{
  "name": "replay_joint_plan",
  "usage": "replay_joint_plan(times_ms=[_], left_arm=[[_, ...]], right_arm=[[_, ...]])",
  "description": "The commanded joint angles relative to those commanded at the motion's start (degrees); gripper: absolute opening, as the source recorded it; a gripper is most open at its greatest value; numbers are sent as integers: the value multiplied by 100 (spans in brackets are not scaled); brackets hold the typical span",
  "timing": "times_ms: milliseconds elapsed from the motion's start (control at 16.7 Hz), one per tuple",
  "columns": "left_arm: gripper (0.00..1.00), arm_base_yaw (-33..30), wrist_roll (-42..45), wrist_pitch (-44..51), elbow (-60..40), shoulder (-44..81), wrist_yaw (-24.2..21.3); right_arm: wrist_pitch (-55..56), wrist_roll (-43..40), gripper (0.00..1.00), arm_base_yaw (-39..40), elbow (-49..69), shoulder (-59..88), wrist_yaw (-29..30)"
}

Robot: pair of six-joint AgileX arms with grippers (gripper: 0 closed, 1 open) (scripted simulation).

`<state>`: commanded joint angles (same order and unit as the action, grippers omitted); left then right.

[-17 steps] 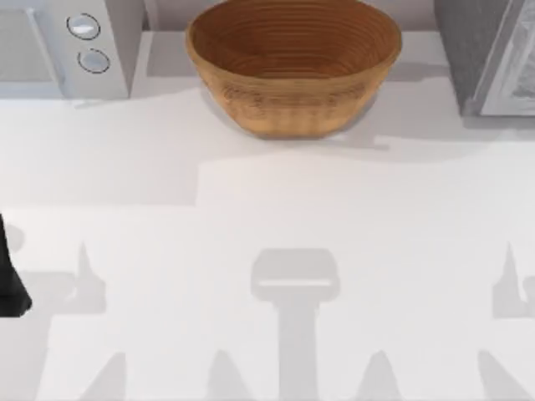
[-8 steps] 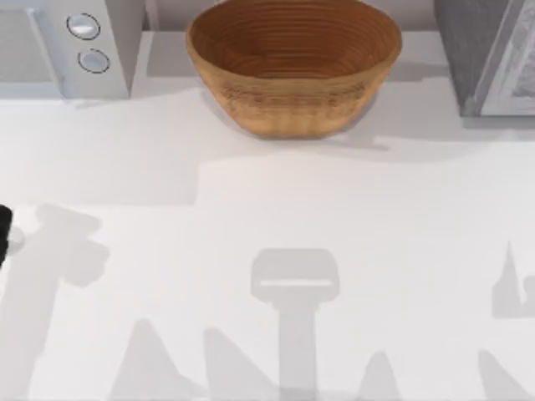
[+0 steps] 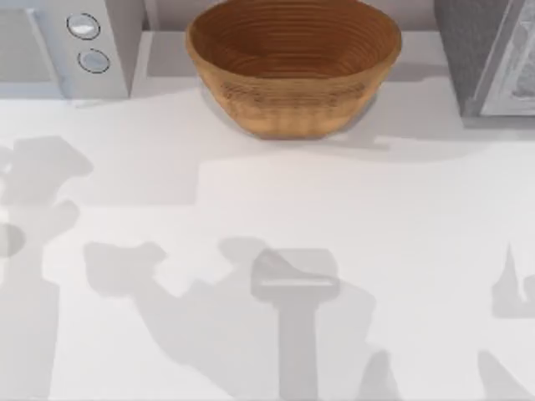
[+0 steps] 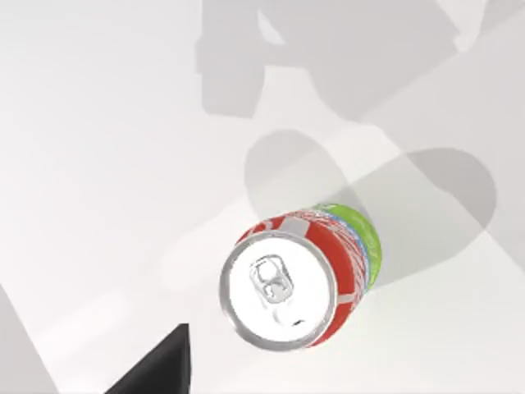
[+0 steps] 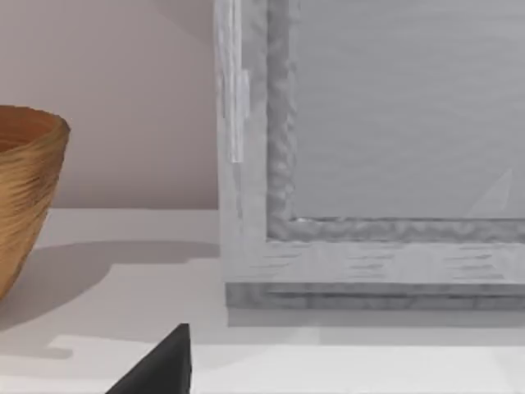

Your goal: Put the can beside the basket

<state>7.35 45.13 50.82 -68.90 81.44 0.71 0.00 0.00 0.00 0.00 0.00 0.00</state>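
In the left wrist view the can [image 4: 299, 279] stands upright on the white table, seen from above: silver top with pull tab, red upper side, lime-green lower side. A dark tip of my left gripper [image 4: 160, 371] sits off to one side of the can and apart from it, so nothing holds the can. The golden-brown woven basket [image 3: 292, 63] stands at the back middle of the table in the top view. Its rim [image 5: 29, 164] also appears in the right wrist view, with a dark tip of my right gripper [image 5: 160, 369] low in front of it.
A white appliance [image 3: 79, 46] with two round knobs stands at the back left. A grey framed box [image 3: 489, 58] stands at the back right, close to the basket's right side, and looms in the right wrist view [image 5: 369, 164]. Arm shadows lie across the table's front.
The dark part of my left arm at the top view's left edge has gone out of the picture. Its shadow has spread rightwards over the front of the table.
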Motion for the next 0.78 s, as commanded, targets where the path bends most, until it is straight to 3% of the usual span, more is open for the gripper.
replay_joint_plan(times_ms=[420,780], left_arm=[[100,616,1373,1721,-2245,2753,-51],[100,761,1636,2070,-2697,3302,-75]], right_arm=[[0,0,100,0,0,0,0],[0,0,100,0,0,0,0]])
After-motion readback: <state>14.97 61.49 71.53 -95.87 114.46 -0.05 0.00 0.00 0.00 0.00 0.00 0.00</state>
